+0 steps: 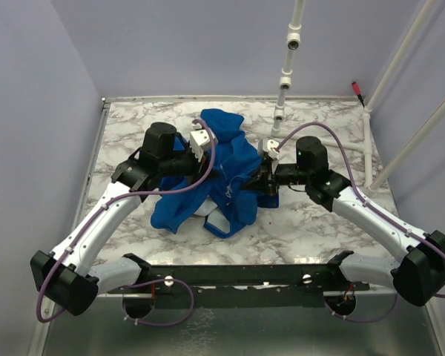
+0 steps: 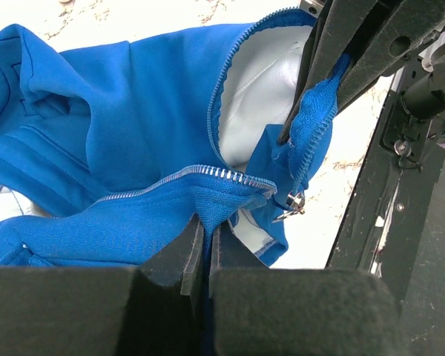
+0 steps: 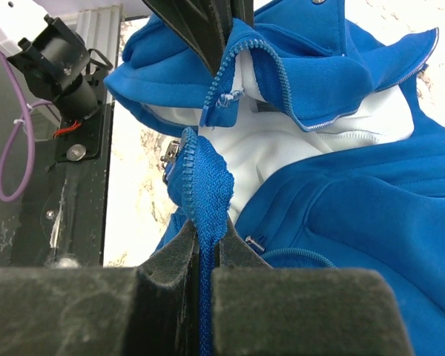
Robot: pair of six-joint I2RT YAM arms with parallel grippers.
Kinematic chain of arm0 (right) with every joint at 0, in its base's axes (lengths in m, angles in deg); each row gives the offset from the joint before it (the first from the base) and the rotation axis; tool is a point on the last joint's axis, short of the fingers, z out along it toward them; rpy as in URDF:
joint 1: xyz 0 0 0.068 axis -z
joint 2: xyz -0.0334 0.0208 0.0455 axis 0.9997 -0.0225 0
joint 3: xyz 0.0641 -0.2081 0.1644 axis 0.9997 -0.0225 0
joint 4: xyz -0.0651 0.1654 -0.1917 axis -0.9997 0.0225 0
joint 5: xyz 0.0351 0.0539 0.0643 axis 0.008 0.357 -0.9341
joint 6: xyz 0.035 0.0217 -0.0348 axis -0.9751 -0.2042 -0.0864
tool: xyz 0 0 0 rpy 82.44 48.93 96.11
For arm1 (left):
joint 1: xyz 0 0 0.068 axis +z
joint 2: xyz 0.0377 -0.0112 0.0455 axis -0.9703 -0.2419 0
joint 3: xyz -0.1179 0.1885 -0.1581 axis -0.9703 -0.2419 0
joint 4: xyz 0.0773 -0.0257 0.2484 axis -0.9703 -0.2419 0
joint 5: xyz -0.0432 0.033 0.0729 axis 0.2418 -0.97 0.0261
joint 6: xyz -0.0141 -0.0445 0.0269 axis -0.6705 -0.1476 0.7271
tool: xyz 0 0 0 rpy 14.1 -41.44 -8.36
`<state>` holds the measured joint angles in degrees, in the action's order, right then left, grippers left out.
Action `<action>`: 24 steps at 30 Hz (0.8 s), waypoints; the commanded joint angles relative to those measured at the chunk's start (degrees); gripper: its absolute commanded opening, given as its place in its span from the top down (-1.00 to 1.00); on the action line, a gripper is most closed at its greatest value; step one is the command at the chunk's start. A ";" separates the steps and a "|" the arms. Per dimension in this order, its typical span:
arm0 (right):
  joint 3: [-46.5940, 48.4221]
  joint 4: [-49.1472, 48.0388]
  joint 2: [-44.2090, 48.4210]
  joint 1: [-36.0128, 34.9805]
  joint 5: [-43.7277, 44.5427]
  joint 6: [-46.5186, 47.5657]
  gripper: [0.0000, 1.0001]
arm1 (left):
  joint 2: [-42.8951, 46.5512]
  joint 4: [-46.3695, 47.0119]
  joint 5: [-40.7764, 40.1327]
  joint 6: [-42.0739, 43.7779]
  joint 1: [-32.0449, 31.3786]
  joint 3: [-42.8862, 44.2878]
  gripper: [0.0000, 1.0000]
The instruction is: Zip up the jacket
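Both grippers are clenched on the jacket (image 1: 233, 174), bunched on the table (image 1: 311, 222). Your left gripper (image 2: 205, 248) pinches the fabric beside the zipper teeth, your right gripper (image 3: 204, 245) the toothed edge near the slider (image 3: 170, 158). Pull both edges taut and bring them together squarely at the slider.

The view from above is bright and even, with the light coming from overhead. The white marble-pattern table (image 1: 126, 126) shows only soft grey shadows beside the soft royal-blue fabric jacket (image 1: 233, 167). In both wrist views the jacket looks sharp. The dark foam fingers (image 2: 170, 259) close to the lens are fuzzy, and the table behind glows washed-out white.
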<state>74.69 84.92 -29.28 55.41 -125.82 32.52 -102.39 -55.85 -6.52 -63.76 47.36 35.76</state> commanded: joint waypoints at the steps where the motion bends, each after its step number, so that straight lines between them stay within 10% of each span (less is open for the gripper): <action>1: 0.98 -3.66 0.01 -0.36 -0.67 0.63 0.99 | 1.52 -0.58 -2.87 0.36 -1.11 2.35 1.00; 24: -1.19 -5.87 -0.07 -0.45 3.36 -0.18 0.99 | 2.04 -0.74 -3.73 0.62 -2.32 2.72 1.00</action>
<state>74.30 81.03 -29.63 55.33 -124.16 32.50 -101.80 -56.68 -9.80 -63.58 45.50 36.51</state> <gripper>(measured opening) 0.041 0.029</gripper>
